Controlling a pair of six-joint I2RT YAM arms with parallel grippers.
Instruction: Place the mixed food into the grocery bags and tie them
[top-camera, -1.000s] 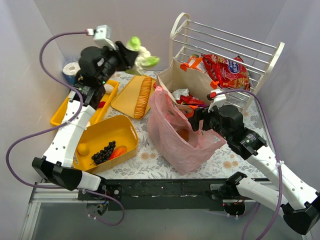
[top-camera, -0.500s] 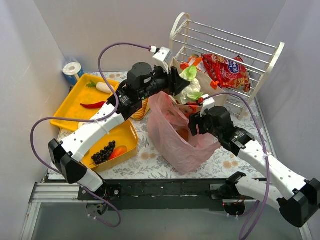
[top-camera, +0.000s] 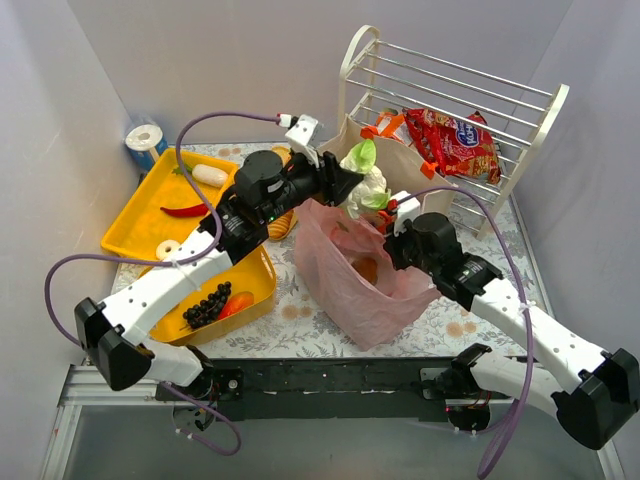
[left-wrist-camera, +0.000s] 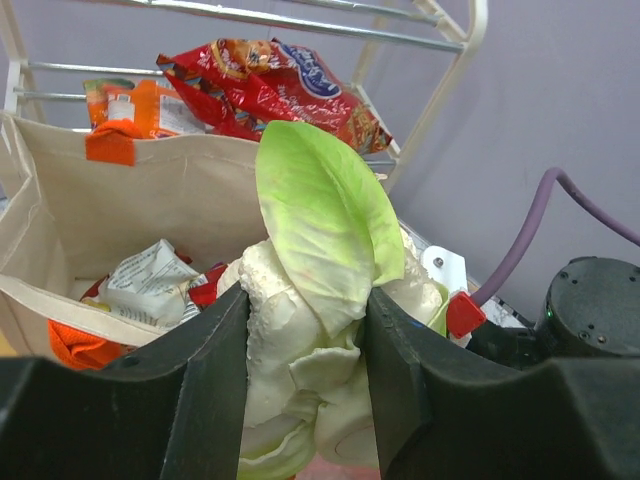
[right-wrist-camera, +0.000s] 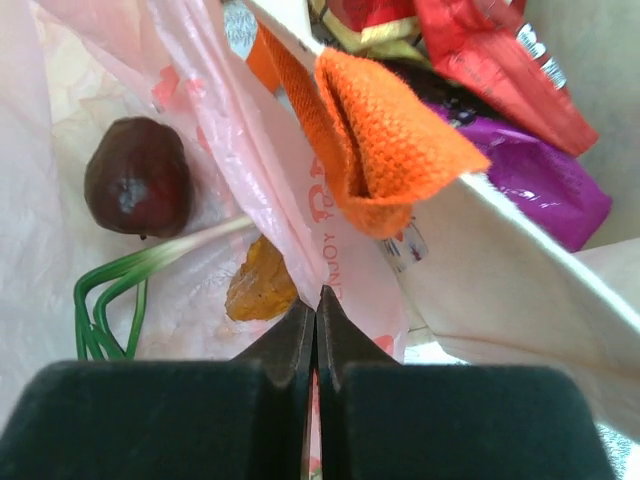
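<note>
Thin pink plastic bag (top-camera: 345, 285) in front of, touching, stiff beige tote (top-camera: 408, 162); white wire rack (top-camera: 548, 110) behind tote; yellow plastic trays (top-camera: 140, 210) left of bag; dark red fruit (right-wrist-camera: 137, 190) and green stalks (right-wrist-camera: 95, 310) inside bag.

No word, brand or number except "ENJOY" can be read for certain. At the upper middle of the left wrist view, the red snack packet (left-wrist-camera: 270, 95) bears a blue oval badge with white lettering too small to make out. The white packet (left-wrist-camera: 150, 280) at lower left carries only illegible print, and the pink bag (right-wrist-camera: 250, 150) in the right wrist view reads "ENJOY".
</note>
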